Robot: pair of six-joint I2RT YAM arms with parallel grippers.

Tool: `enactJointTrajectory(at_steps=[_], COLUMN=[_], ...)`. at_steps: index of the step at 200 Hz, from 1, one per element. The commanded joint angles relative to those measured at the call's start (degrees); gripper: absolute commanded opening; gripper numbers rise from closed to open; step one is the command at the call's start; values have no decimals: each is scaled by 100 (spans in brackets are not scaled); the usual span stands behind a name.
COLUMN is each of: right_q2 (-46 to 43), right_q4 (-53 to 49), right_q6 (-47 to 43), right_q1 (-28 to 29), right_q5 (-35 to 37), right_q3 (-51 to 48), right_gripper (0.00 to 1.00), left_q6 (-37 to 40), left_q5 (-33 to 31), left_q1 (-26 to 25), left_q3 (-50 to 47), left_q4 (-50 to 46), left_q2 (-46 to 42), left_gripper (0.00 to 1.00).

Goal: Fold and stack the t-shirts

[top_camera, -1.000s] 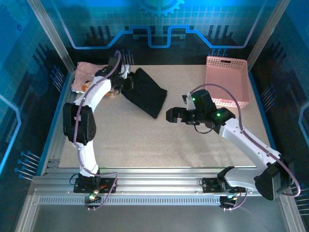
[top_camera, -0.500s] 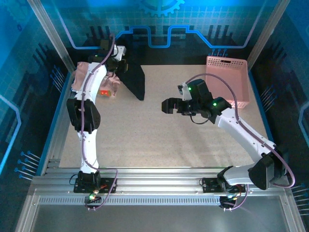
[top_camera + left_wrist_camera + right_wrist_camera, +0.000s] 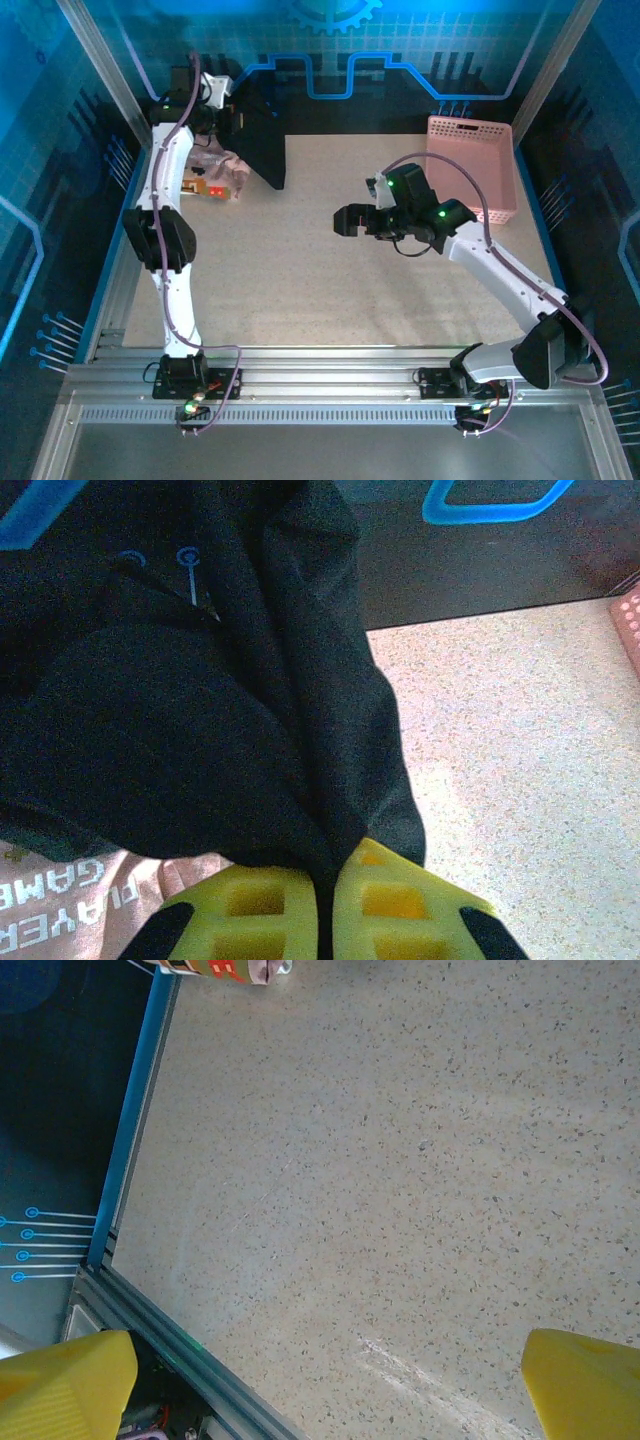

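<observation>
Cloth pinched: our left gripper [image 3: 325, 885] clamps the black t-shirt [image 3: 250, 680], hanging lengthwise toward the table [image 3: 330, 290]; right gripper [image 3: 343, 221] gapes, empty.

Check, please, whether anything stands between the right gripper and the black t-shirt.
Nothing visible does. Bare tabletop runs from the open right gripper to the black t-shirt, which hangs pinched in the left gripper at the far left. The pink basket sits off to the far right.
</observation>
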Motion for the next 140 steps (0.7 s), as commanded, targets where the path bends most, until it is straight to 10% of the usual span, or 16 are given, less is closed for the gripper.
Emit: enactJointTrajectory(at_steps=[1,140], right_q2=[69,-164], right_q4=[-162,-146], right_q6=[-15,158], right_q1=[-34,-143], right_q5=[-161,-108], right_q3=[162,-71], right_gripper=[100,100], left_q6=[-67,-85], left_q5=[589,1418], left_q1=[80,835], left_q3=[308,-1227], left_q4=[410,817], left_q2=[12,-479], left_gripper=[0,0])
